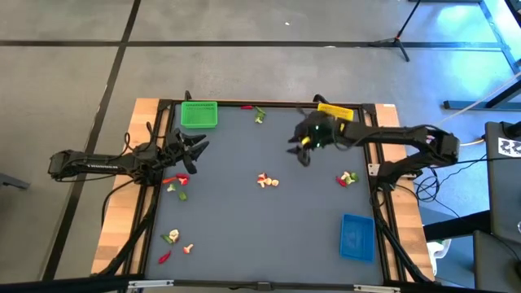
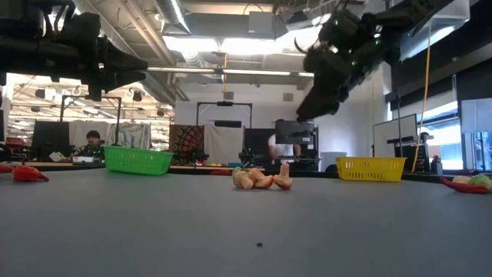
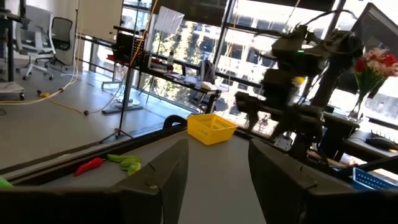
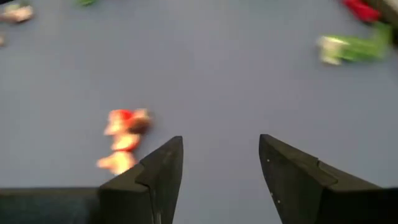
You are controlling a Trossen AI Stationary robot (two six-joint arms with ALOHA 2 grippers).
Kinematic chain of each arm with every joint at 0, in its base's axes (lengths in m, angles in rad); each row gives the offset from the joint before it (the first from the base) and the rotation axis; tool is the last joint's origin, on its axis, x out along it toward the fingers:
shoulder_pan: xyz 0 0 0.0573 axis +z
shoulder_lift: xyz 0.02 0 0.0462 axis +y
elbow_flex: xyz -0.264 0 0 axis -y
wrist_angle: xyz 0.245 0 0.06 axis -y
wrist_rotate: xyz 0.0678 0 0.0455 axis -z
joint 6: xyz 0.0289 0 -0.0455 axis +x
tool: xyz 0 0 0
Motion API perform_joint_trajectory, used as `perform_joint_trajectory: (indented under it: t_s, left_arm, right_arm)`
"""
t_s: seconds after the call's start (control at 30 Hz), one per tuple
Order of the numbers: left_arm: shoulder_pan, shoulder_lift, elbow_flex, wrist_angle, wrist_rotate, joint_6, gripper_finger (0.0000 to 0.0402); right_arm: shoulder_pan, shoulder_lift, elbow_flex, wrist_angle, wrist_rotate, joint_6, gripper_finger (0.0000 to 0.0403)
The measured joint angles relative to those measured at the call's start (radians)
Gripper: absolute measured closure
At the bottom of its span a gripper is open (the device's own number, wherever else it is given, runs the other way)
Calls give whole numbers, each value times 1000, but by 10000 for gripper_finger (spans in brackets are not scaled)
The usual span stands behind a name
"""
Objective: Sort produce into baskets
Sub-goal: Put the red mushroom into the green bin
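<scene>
Above mid-table we note right gripper [image 1: 299, 150] jaws wide, empty, near yellow basket [image 1: 334, 111], left gripper [image 1: 195, 151] parted, empty, beside green basket [image 1: 199, 114].

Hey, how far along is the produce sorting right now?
Hardly started: no produce shows in the green basket or blue basket. In hand: nothing; the right end effector hangs open between the yellow basket and the middle cluster, and the left end effector is open too. Left: every scattered pile.
</scene>
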Motion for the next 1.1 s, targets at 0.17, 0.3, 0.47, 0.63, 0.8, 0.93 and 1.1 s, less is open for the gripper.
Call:
perform_joint_trajectory:
  t_s: [0.17, 0.3, 0.47, 0.63, 0.8, 0.93, 1.1]
  left_arm:
    - [0, 0, 0, 0, 0, 5, 237]
    - [0, 0, 0, -3, 0, 4, 237]
    - [0, 0, 0, -10, 0, 0, 237]
    - [0, 0, 0, -26, -1, -11, 237]
    - [0, 0, -1, -28, -1, -11, 237]
    - [0, 0, -1, -27, -1, -11, 237]
    - [0, 0, -1, -27, -1, -11, 237]
  right_arm:
    - [145, 0, 0, 19, 11, 0, 194]
    - [237, 21, 1, 55, 47, 0, 194]
    - [325, 118, 1, 158, 120, 1, 194]
    - [365, 224, 1, 230, 155, 0, 194]
    - [363, 316, 1, 242, 186, 0, 195]
    - [363, 371, 0, 245, 186, 0, 217]
    - [363, 426, 0, 275, 199, -1, 270]
